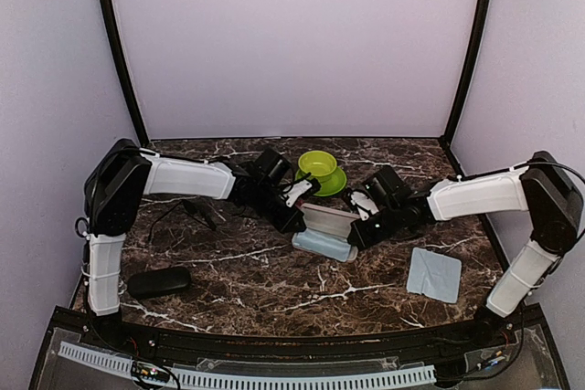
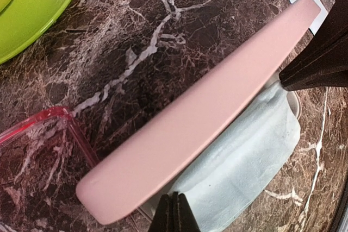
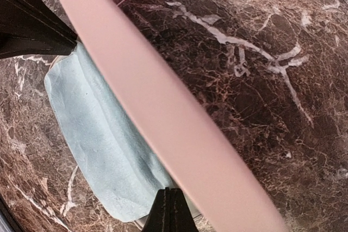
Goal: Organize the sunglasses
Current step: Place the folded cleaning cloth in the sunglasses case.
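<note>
Pink rounded hard case [image 1: 324, 223], lid raised, centre frame: left gripper [image 2: 174, 210] and right gripper [image 3: 169, 207] at its ends, fingers pressed together; thin red-framed sunglasses [image 2: 57, 112] lower left in left wrist view, thin black-framed sunglasses [image 1: 201, 212] left of centre, neither cased; loading apparently pending, requiring parted fingers.

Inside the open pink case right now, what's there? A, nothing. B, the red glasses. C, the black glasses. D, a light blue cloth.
D: a light blue cloth lies in the pink case under its raised lid, while the red glasses sit outside it.
</note>
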Controlling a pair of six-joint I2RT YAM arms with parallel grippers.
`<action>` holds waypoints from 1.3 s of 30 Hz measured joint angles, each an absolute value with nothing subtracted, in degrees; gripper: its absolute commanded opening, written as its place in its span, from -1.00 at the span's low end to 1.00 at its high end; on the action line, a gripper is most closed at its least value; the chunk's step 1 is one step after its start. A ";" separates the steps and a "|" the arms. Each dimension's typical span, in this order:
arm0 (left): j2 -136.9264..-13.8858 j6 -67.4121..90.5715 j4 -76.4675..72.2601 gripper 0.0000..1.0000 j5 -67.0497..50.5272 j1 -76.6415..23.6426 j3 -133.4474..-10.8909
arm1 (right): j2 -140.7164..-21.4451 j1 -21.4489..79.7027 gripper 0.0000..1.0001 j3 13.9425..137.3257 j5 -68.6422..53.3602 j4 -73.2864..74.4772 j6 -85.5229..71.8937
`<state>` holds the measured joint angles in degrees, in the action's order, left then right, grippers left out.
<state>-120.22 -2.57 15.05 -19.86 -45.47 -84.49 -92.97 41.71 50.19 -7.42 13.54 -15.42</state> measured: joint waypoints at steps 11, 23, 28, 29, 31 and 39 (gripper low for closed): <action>-120.44 -2.55 15.03 -1.00 -20.56 -45.47 -84.73 | -93.86 41.34 -1.00 51.77 -6.96 14.00 -14.41; -120.44 -2.35 14.87 -1.00 -20.78 -45.47 -84.73 | -94.43 41.19 -1.00 52.60 -5.72 15.09 -13.61; -120.44 -2.33 14.81 -1.00 -20.80 -45.47 -84.73 | -94.67 41.19 -1.00 52.66 -5.10 15.33 -13.30; -120.44 -2.33 14.81 -1.00 -20.80 -45.47 -84.73 | -94.67 41.19 -1.00 52.66 -5.06 15.35 -13.28; -120.44 -2.31 14.79 -1.00 -20.80 -45.47 -84.73 | -94.67 41.19 -1.00 52.66 -5.02 15.40 -13.10; -120.44 -2.13 14.48 -1.00 -21.56 -45.50 -84.73 | -94.67 41.19 -1.00 52.66 -4.82 15.40 -12.69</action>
<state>-120.44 -2.13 14.48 -21.56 -45.50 -84.73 -94.67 41.19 52.66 -4.82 15.40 -12.69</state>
